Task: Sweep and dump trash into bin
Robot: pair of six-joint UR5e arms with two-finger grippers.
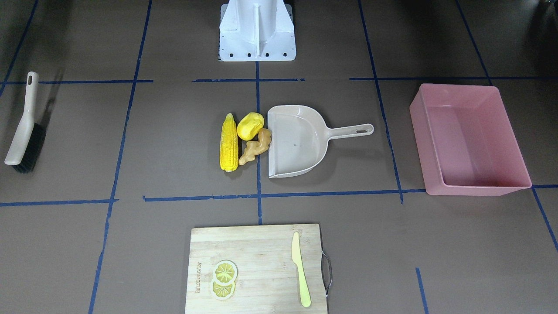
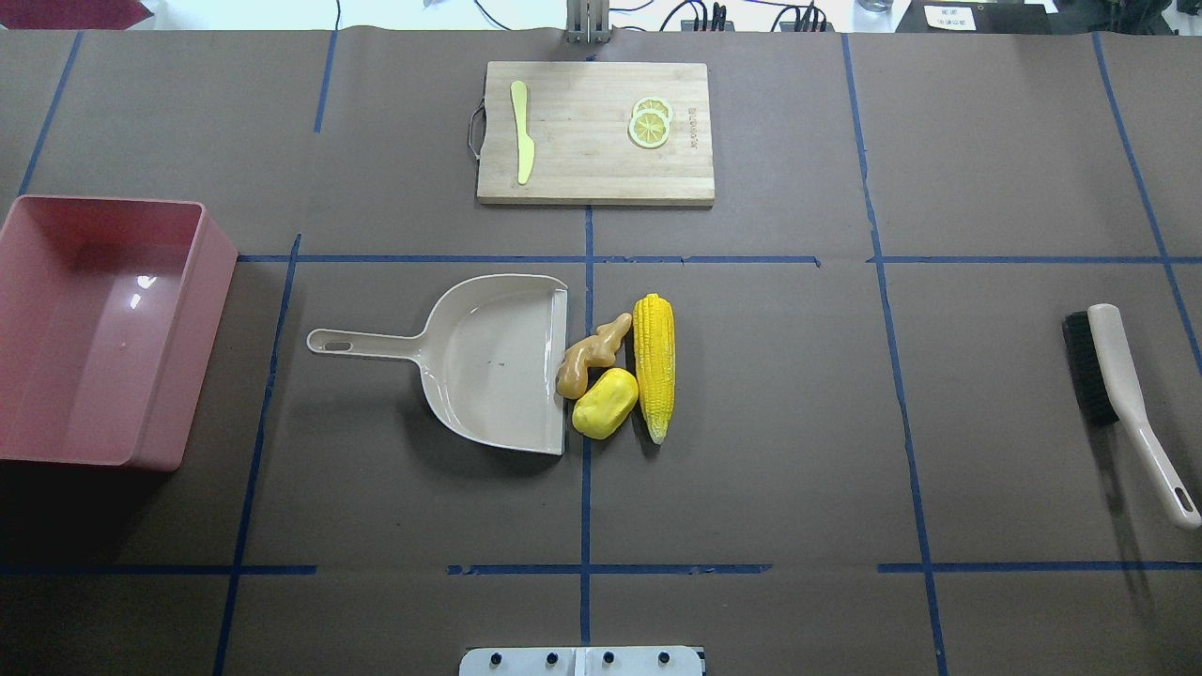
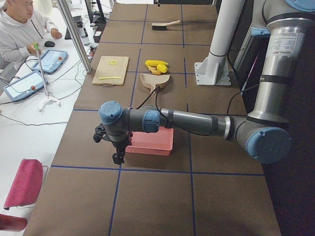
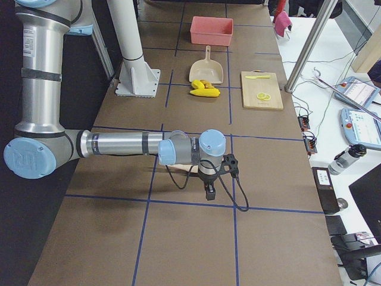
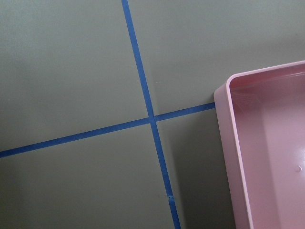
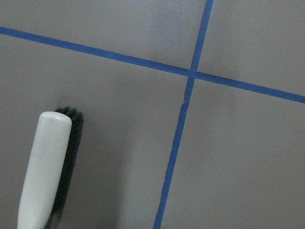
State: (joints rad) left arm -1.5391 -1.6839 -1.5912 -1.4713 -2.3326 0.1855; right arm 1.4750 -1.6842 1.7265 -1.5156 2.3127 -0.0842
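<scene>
left pincer [image 3: 118,156] hangs fingers-down at one end of the worktop [image 2: 798,422], just beside an outer corner of the pink bin [image 2: 94,357]. only a side view shows it, so i cannot tell whether it is released or clenched. right pincer [image 4: 209,192] hangs at the opposite end, close over the brush [image 2: 1117,394], and its state is just as unreadable.

well apart from both, mid-worktop, the trash lies at the open lip of the dustpan [image 2: 488,361]. the ginger root [image 2: 590,355] touches the lip, the potato-like piece [image 2: 606,404] sits just beside it, and the corn cob [image 2: 654,364] lies beyond those two.

the three pieces look like light, hard, smooth toys with rounded sides, so they will likely roll or skid when pushed; sweeping suits them better than pinching. brush and dustpan look stiff and light, and each is best taken by its slim handle.
</scene>
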